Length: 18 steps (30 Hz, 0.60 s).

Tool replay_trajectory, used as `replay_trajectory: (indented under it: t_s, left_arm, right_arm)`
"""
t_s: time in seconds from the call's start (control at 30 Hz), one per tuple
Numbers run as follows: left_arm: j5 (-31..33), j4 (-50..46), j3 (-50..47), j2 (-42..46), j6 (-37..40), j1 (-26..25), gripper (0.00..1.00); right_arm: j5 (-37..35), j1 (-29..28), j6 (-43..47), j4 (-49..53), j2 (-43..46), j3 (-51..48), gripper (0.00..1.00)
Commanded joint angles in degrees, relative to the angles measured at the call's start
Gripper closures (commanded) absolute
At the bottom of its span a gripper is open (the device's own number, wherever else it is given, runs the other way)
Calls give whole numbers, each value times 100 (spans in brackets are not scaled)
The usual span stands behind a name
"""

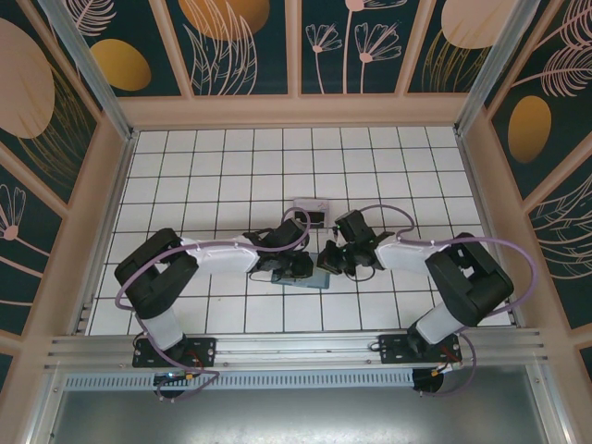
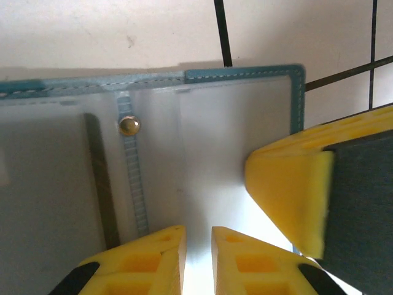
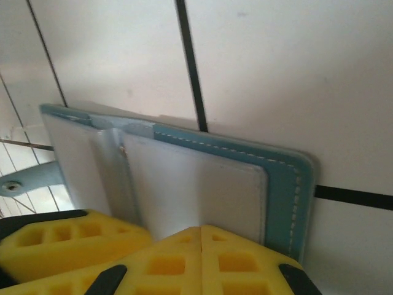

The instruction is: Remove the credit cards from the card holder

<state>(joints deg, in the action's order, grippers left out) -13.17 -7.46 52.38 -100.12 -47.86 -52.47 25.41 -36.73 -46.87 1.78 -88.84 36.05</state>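
Left wrist: card holder (image 2: 233,123), stud (image 2: 129,125); left gripper (image 2: 198,238) slightly apart. Right wrist: right gripper (image 3: 201,236) together.

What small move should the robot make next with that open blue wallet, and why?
Probably a gentle backward pull by the right fingers: they are shut at the pale inner pocket of the open card holder, while the left fingers sit over it. Whether a card is pinched, I cannot tell.
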Motion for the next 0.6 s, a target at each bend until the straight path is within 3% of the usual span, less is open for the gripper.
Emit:
replay_trajectory:
  t_s: [0.0, 0.3, 0.57]
  left_arm:
    - [250, -265, -29, 382, -34, -19, 79]
    - [1492, -1622, 301, 610, 305, 31, 75]
    - [2225, -2299, 576, 408, 518, 66, 76]
  right_arm:
    - [-156, 35, 42, -48, -181, -98, 95]
    - [-283, 50, 198, 153, -282, -98, 95]
    - [-272, 44, 232, 239, -283, -46, 96]
